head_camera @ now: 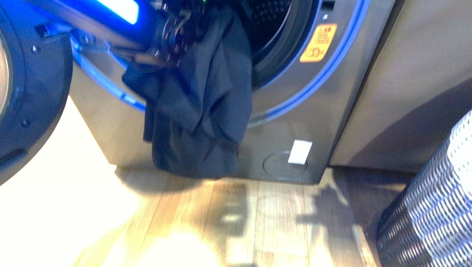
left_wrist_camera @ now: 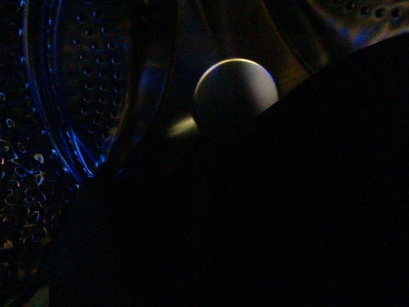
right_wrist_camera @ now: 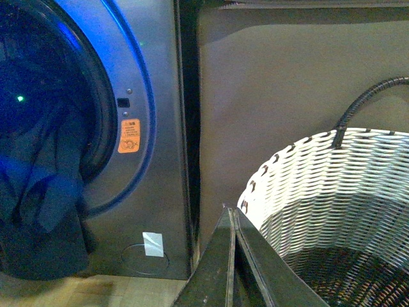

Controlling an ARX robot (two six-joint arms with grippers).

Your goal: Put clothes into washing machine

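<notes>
The dark navy, limp, unpatterned garment (head_camera: pixel 206 100) hangs half out of the silver-grey front-loading washing machine (head_camera: pixel 311 122). Its upper part lies over the lower rim of the round porthole, and the rest trails down the front panel almost to the pale wooden floor (head_camera: pixel 267 222).

The left arm (head_camera: pixel 119 25), lit blue, reaches in from the upper left to the porthole, where its end meets the fabric. The left claw is hidden there, so I cannot tell whether it grips the cloth or how wide it stands. The left wrist view is dim. It shows the perforated steel drum (left_wrist_camera: pixel 83 96) and dark cloth (left_wrist_camera: pixel 255 224) across the lower part.

The dark round door (head_camera: pixel 28 83) stands open at the left. A small yellow warning sticker (head_camera: pixel 318 43) sits just right of the porthole, and a white tag (head_camera: pixel 300 152) low on the panel.

Just beyond the machine's right side is a plain grey-brown flat-fronted unit (head_camera: pixel 412 83). Near it stands a white woven basket (right_wrist_camera: pixel 319 185), with the right claw (right_wrist_camera: pixel 231 214) just beside its rim, fingers pressed together and holding nothing.
</notes>
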